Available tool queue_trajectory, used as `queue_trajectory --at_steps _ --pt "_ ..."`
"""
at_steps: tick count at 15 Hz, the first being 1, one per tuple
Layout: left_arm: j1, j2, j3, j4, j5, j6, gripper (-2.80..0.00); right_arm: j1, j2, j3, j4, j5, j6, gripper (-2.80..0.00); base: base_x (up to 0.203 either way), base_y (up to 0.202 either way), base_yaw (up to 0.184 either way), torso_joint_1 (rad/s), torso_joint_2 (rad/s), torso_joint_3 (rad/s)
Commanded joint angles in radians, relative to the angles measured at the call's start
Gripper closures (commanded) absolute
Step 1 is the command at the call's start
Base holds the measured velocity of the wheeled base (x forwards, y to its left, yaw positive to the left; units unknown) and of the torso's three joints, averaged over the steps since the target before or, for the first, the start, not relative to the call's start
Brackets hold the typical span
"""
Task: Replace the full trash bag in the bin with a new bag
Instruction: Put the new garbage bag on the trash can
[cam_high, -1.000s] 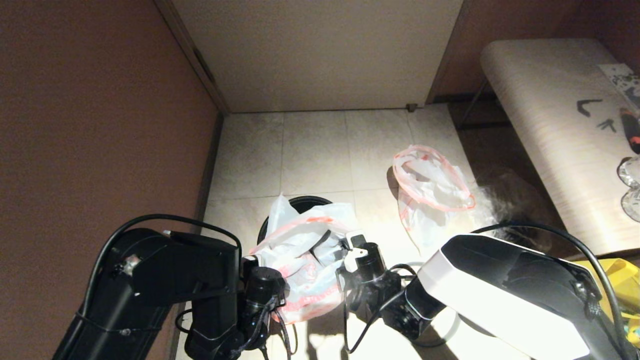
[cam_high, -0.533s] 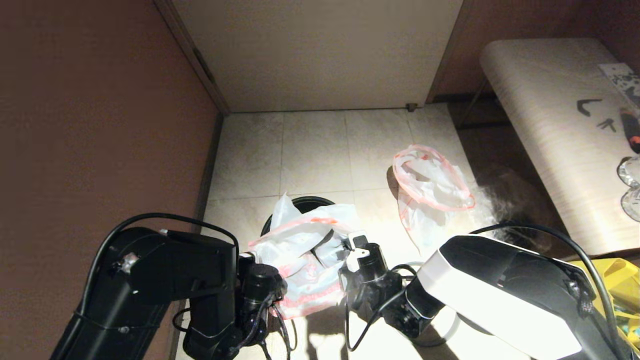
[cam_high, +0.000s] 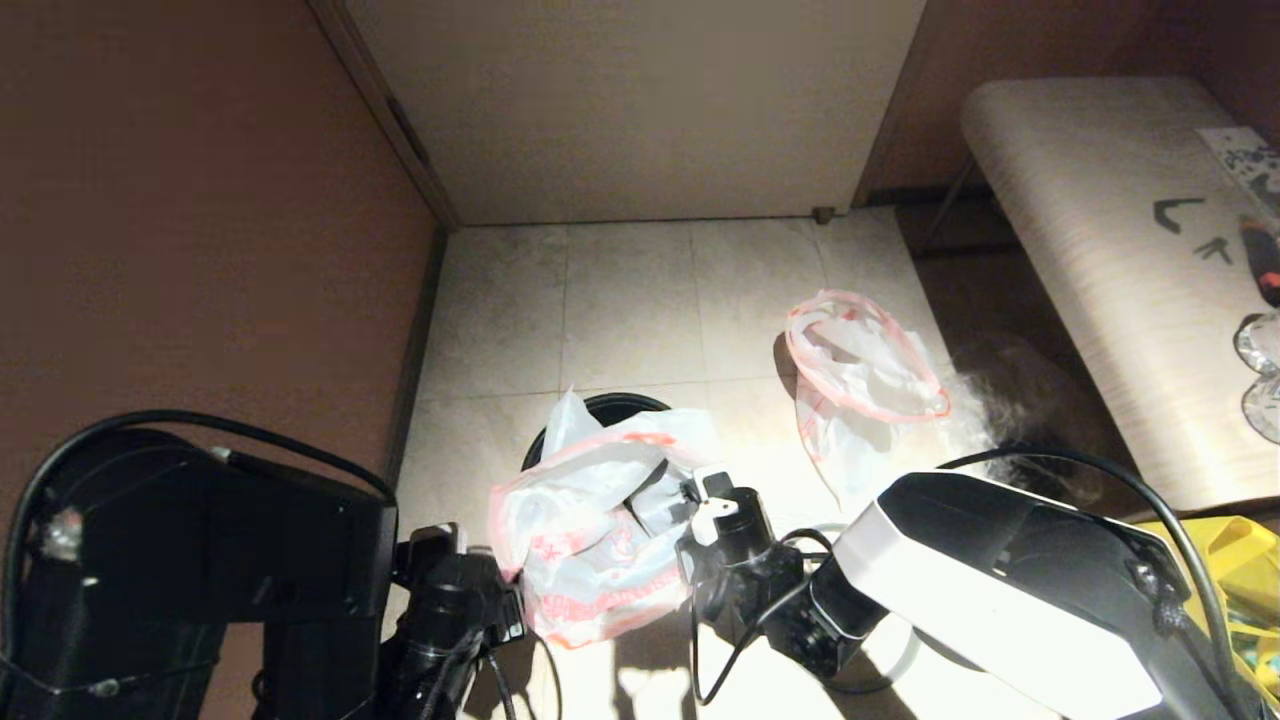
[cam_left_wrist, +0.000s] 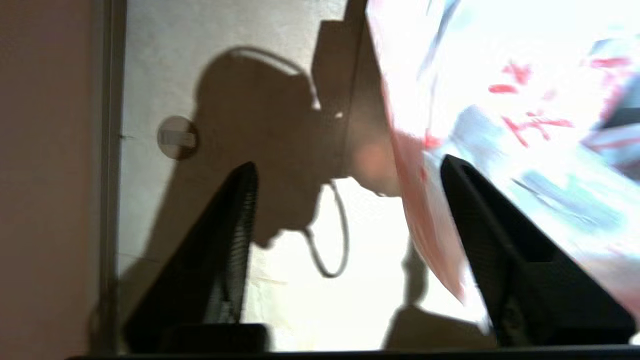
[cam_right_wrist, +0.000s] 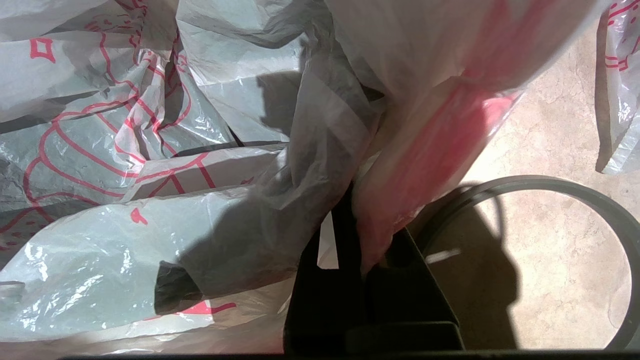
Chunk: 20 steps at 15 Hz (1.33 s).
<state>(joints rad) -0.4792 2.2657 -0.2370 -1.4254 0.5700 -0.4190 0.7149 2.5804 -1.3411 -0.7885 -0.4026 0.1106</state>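
The full trash bag (cam_high: 590, 560) hangs in the air just in front of the bin (cam_high: 600, 402); it is translucent white with red print and a pink hem, and greyish shapes show through it. My right gripper (cam_high: 700, 495) is shut on its bunched pink hem (cam_right_wrist: 410, 165), pinching it between the fingers (cam_right_wrist: 345, 235). My left gripper (cam_high: 475, 565) stands open to the left of the bag, with the hem brushing past one finger (cam_left_wrist: 480, 225) but not pinched. The bin's dark inside is bare. The new bag (cam_high: 860, 380) lies limp on the floor to the right.
The bin's grey hoop (cam_right_wrist: 525, 179) lies on the tiles below my right gripper. A pale wooden bench (cam_high: 1100, 280) stands at the right and a yellow bag (cam_high: 1240, 560) at the near right. The brown wall (cam_high: 200, 250) is close on the left, with a round door stop (cam_left_wrist: 175, 137) on the floor.
My left arm has let go of the bag and pulled back to the near left. The bag now hangs from the right gripper alone and has sagged a little leftward.
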Motion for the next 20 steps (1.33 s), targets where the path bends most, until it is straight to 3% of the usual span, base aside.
queue_trajectory --at_steps 1,4,8,13,15,20 --pt "-0.022 -0.057 0.053 -0.032 0.003 -0.023 -2.80 0.000 0.004 0.000 -0.005 -0.002 0.002 0.00 0.000 0.000 0.000 0.000 0.00 0.000" --pt "-0.054 -0.082 0.042 -0.023 -0.012 -0.027 -2.80 0.000 0.003 0.000 -0.005 -0.004 0.003 0.00 0.000 0.000 0.000 0.000 0.00 0.000" --pt "-0.079 -0.101 -0.055 0.080 -0.024 -0.030 -2.80 0.001 0.007 0.000 -0.005 -0.010 0.004 0.00 0.000 0.000 0.000 0.000 0.00 0.000" --pt "-0.081 -0.091 -0.302 0.344 -0.045 -0.057 -2.80 0.000 0.029 0.000 -0.008 -0.013 0.003 0.00 0.000 0.000 0.000 0.000 0.00 0.000" --pt "-0.076 -0.054 -0.360 0.422 -0.067 -0.103 -2.80 0.000 0.030 -0.004 -0.009 -0.013 0.003 0.00 0.000 0.000 0.000 0.000 0.00 0.000" --pt "-0.052 0.047 -0.441 0.436 -0.105 -0.123 -2.80 -0.002 0.029 -0.004 -0.009 -0.013 0.004 0.00 0.000 0.000 0.000 0.000 0.00 0.000"
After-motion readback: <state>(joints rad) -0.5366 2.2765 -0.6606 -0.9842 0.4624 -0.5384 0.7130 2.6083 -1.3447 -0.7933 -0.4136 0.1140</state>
